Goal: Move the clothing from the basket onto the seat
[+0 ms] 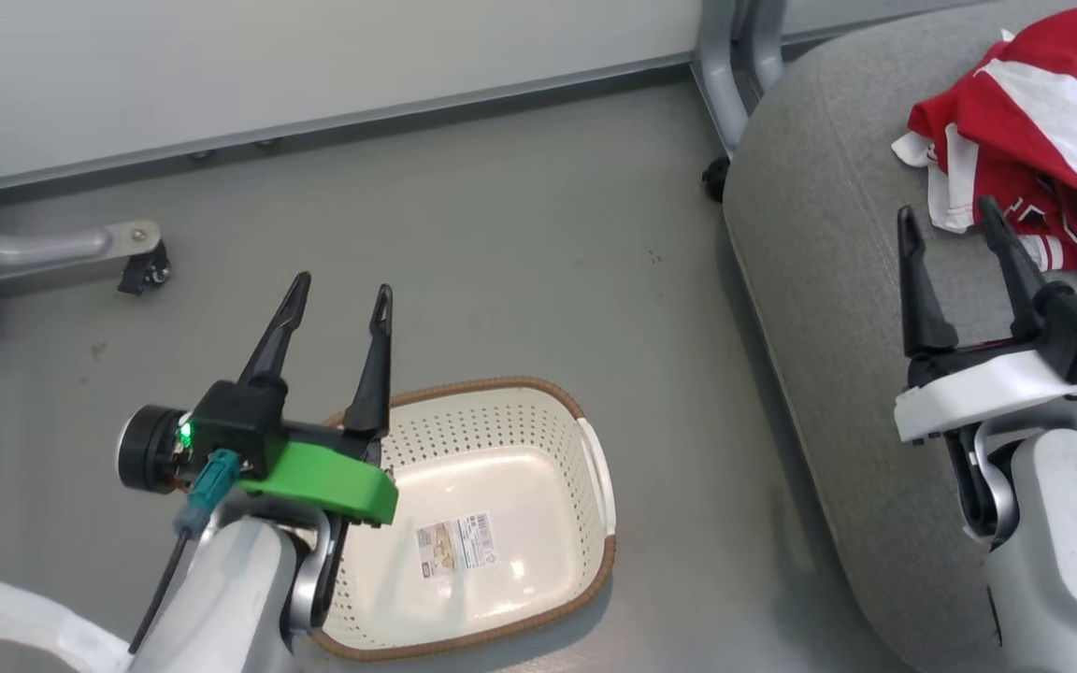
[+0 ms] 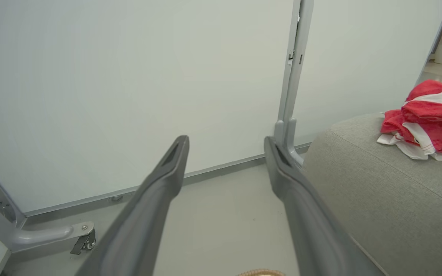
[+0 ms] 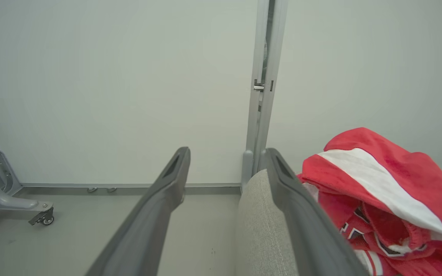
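On your rounded grey fabric seat (image 1: pixel 828 308) lies crumpled red, white-striped clothing (image 1: pixel 1043 112); the cream perforated plastic basket (image 1: pixel 492 435) sits on the floor (image 1: pixel 501 234); left gripper (image 1: pixel 343 283) and right gripper (image 1: pixel 946 207) spread apart.

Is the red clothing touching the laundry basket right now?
Apart. The head view shows the clothing heaped on the seat, while the basket sits on the floor, with a strip of floor between basket and seat.

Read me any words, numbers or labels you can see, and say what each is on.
Sticker on the basket floor: barcode and print, too small to read.
Red clothing on the seat: black white-outlined characters, crumpled, unreadable.
No text can be quoted.
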Motion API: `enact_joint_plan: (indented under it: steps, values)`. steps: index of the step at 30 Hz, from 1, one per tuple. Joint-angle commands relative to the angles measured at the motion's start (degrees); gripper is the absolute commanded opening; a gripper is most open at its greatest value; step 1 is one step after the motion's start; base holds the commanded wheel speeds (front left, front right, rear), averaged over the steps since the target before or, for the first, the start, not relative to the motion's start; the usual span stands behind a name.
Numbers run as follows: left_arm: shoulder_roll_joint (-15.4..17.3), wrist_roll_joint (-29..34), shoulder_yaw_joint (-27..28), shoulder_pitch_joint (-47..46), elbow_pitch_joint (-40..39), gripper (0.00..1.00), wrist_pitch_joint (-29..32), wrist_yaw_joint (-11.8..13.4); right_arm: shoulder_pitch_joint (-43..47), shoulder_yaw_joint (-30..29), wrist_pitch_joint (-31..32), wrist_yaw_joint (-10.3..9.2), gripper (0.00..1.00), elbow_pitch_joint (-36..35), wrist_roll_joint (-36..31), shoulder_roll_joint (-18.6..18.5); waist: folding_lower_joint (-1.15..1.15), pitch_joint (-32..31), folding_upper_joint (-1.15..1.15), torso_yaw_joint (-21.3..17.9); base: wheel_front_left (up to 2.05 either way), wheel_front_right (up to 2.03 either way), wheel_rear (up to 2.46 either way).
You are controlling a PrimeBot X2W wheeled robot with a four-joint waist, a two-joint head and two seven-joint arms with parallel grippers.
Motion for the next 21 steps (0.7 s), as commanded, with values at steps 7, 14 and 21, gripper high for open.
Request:
enact_joint_plan:
  steps: [7,14,21]
  values:
    - [-0.55,1.0,6.56,7.0,-1.44,1.0,0.0,0.07,3.95,2.78,-0.16,-0.06,1.0,-1.78,0.27,1.87,0.0,-6.35,0.39,4.74,0.0,0.0,0.0]
    - [-1.56,2.33,11.1,12.06,-3.25,1.0,0.0,-0.38,8.5,3.89,-0.17,-0.06,1.0,-4.07,0.3,3.21,0.0,-8.59,0.39,4.96,0.0,0.0,0.0]
    - [-2.61,4.14,14.75,16.28,-5.68,1.0,0.0,-0.81,14.55,4.62,-0.16,-0.06,1.0,-6.96,-0.38,3.83,0.0,-10.78,0.39,4.08,0.0,0.0,0.0]
